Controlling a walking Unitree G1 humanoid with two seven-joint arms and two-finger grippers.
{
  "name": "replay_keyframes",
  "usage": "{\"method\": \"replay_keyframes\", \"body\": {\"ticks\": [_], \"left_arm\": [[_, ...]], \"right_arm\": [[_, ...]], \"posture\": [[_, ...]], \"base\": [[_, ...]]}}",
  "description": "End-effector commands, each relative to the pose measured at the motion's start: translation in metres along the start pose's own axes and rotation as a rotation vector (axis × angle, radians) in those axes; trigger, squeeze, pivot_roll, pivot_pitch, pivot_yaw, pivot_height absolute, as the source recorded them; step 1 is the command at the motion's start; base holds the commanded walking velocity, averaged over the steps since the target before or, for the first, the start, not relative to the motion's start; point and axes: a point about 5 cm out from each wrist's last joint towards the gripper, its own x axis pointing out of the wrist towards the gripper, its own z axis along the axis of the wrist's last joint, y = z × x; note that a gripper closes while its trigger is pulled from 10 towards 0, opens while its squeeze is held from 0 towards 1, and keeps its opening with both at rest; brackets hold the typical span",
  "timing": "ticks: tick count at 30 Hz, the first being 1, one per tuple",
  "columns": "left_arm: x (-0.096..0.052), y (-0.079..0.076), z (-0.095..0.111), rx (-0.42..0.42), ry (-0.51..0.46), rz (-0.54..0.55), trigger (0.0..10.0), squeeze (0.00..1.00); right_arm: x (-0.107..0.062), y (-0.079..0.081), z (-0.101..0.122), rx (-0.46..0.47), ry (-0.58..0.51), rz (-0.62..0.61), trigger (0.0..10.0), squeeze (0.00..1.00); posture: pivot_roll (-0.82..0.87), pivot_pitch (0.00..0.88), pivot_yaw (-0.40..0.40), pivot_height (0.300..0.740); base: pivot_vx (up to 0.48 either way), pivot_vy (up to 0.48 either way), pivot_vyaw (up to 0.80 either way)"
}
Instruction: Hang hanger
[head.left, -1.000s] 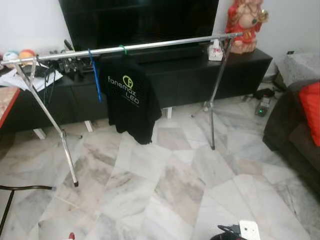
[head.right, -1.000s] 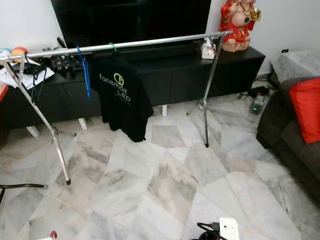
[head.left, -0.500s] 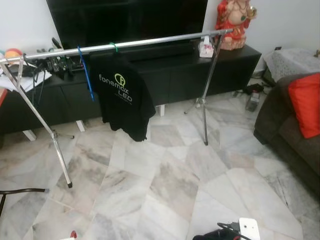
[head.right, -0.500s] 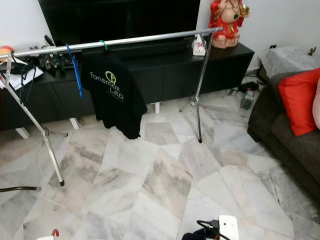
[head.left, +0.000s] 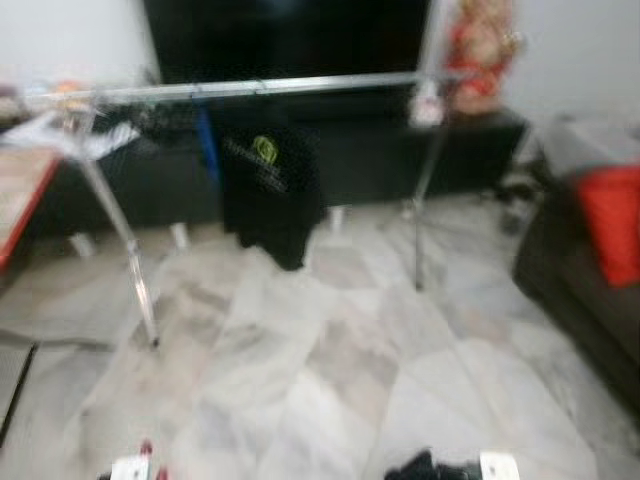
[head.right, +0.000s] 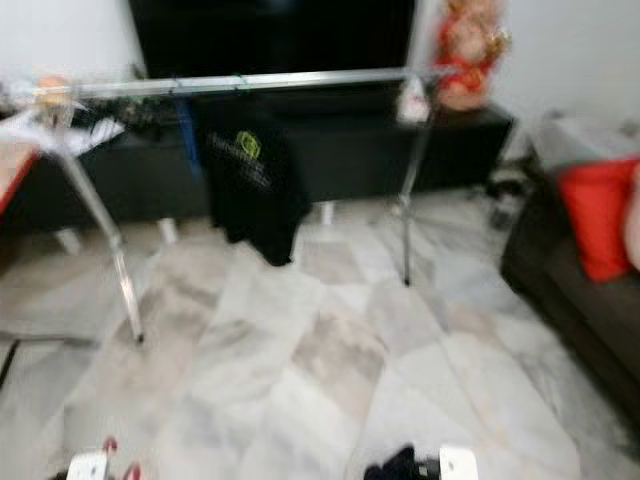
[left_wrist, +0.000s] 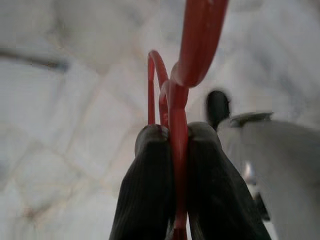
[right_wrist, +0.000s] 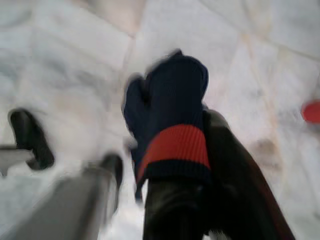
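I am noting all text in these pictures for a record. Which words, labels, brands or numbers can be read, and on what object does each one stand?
None can be read.
Black T-shirt hanging on the metal rail: a yellow-green print, too blurred to read.
Red hanger in the left gripper: no text.
Dark blue cloth with a red band at the right gripper: no text.

Shirt (head.left: 268, 185) logo blurred, unreadable

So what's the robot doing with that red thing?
The left gripper is shut on a red hanger, and the right gripper holds a dark blue cloth with a red band. Both are low over the marble floor. Ahead stands a metal rack with a black shirt and a blue hanger on it. The red hanger is not hung yet.
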Motion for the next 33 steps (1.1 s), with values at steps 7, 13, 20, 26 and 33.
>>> {"method": "replay_keyframes", "body": {"ticks": [7, 13, 20, 26, 33], "left_arm": [[-0.0045, 0.001, -0.0205, -0.014, 0.073, 0.003, 10.0, 0.0], [-0.0044, 0.0012, -0.0203, -0.013, 0.074, -0.001, 10.0, 0.0], [-0.0044, 0.0012, -0.0202, -0.014, 0.074, -0.002, 10.0, 0.0], [-0.0044, 0.0008, -0.0203, -0.015, 0.074, -0.004, 10.0, 0.0], [-0.0042, 0.0006, -0.0199, -0.016, 0.074, -0.005, 10.0, 0.0]], "right_arm": [[0.0005, -0.0004, 0.0048, 0.008, -0.023, -0.002, 10.0, 0.0], [0.0005, 0.0, 0.0051, 0.013, -0.027, -0.007, 10.0, 0.0], [0.0004, -0.0001, 0.0058, 0.018, -0.037, -0.011, 10.0, 0.0], [0.0004, -0.0005, 0.0062, 0.018, -0.043, -0.012, 10.0, 0.0], [0.0004, -0.0002, 0.0071, 0.018, -0.047, -0.01, 10.0, 0.0]], "posture": [[-0.01, 0.0, -0.013, 0.74], [-0.01, 0.0, -0.012, 0.74], [-0.01, 0.0, -0.012, 0.74], [-0.01, 0.0, -0.015, 0.74], [-0.01, 0.0, -0.013, 0.74]], "base": [[-0.266, 0.0, 0.0], [-0.308, 0.0, 0.0], [-0.347, 0.0, 0.0], [-0.345, 0.0, 0.0], [-0.345, 0.0, 0.0]]}}
